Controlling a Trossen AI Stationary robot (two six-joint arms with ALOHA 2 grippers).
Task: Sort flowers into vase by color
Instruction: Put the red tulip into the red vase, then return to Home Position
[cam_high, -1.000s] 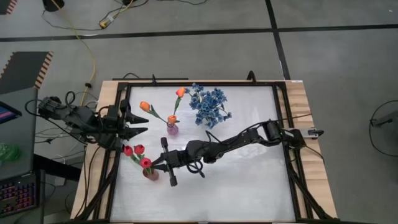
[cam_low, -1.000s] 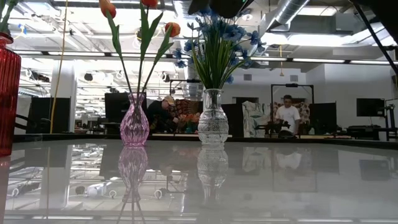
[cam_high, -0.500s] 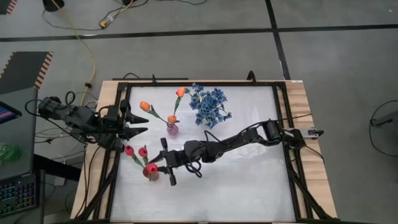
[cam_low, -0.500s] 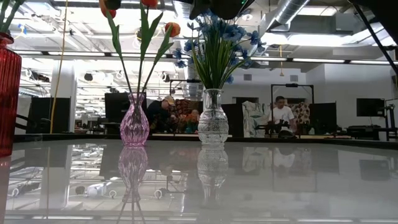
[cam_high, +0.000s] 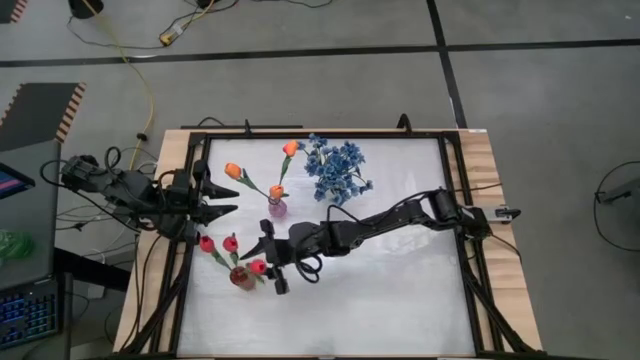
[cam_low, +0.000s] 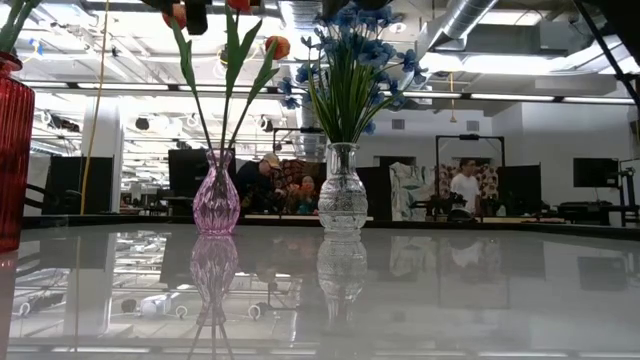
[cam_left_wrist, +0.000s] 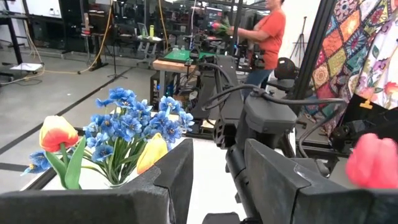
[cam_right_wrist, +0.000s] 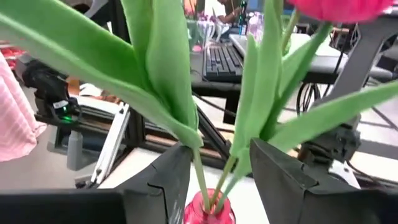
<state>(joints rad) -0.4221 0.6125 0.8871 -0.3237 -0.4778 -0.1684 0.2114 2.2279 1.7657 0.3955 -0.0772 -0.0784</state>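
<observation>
On the white table (cam_high: 400, 290), right end effector (cam_high: 270, 258) gapes beside the red tulips (cam_high: 228, 243)

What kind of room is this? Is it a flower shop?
Probably not: it looks like a robot lab or workshop. Ducts run under the ceiling, a keyboard sits on a bench, and a person works at another robot bench.

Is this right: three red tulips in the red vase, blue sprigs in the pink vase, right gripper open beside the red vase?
One thing is off. The blue sprigs stand in the clear glass vase, as the low view shows; the pink vase holds orange tulips. The rest stands: red tulips in the red vase, right gripper open beside it.
</observation>
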